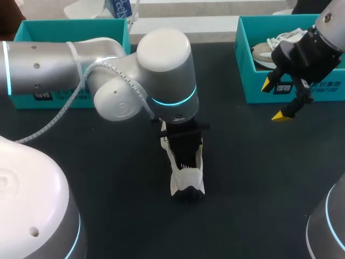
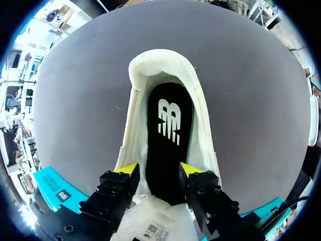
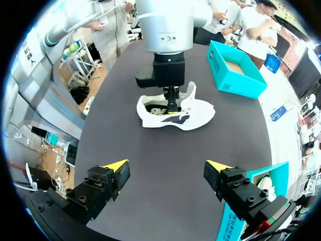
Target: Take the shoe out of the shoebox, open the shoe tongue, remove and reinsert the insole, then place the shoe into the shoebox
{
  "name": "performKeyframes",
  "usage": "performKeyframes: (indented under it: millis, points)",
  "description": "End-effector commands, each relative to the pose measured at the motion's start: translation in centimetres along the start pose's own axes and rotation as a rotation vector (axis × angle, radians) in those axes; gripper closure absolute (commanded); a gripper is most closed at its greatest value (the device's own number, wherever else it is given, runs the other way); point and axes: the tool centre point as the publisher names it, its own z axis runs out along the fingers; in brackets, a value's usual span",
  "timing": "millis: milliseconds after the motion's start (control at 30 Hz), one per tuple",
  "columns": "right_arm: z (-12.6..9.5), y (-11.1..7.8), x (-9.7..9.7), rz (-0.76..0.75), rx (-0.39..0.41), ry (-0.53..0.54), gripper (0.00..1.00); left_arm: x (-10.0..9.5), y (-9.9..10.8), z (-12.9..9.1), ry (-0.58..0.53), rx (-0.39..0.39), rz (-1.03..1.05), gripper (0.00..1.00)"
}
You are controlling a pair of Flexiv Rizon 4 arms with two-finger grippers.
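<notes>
Sneaker (image 1: pixel 187 172) lies at worktop (image 1: pixel 108 178) centre; your left gripper (image 2: pixel 159 169), released, straddles its soft, floppy insole (image 2: pixel 168 130). Pinch the insole's edge; expect bending. Right gripper (image 1: pixel 274 100), at 2 o'clock, hangs spread.

Dark table (image 1: pixel 259 178); spare grey shoe (image 1: pixel 263 53)

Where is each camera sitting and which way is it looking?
Head view: above and behind the robot, looking down on the table; left arm and right arm show.
Left wrist view: on the left wrist, looking straight down into the shoe; left claw shows.
Right wrist view: on the right wrist, facing across the table; open right claw shows, plus the left arm.
Shared: all three see the shoe.
</notes>
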Motion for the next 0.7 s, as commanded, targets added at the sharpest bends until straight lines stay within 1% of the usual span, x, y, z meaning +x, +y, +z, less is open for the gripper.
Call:
performKeyframes:
  millis: [33, 333, 533, 700]
  points:
    - [0.1, 0.0, -0.1, 0.001, 0.003, 0.001, 0.0, 0.0, 0.1, -0.6, 0.014, -0.004, -0.004, 0.0]
    - [0.1, 0.0, -0.1, 0.001, 0.003, 0.001, 0.0, 0.4, 0.5, -0.9, 0.05, -0.003, 0.007, 0.0]
    - [0.1, 0.0, -0.1, 0.001, 0.003, 0.001, 0.0, 0.7, 0.8, -1.6, 0.06, 0.009, 0.013, 0.0]
    - [0.1, 0.0, -0.1, 0.001, 0.003, 0.001, 0.0, 0.6, 1.9, -2.5, 0.053, 0.009, 0.006, 0.0]
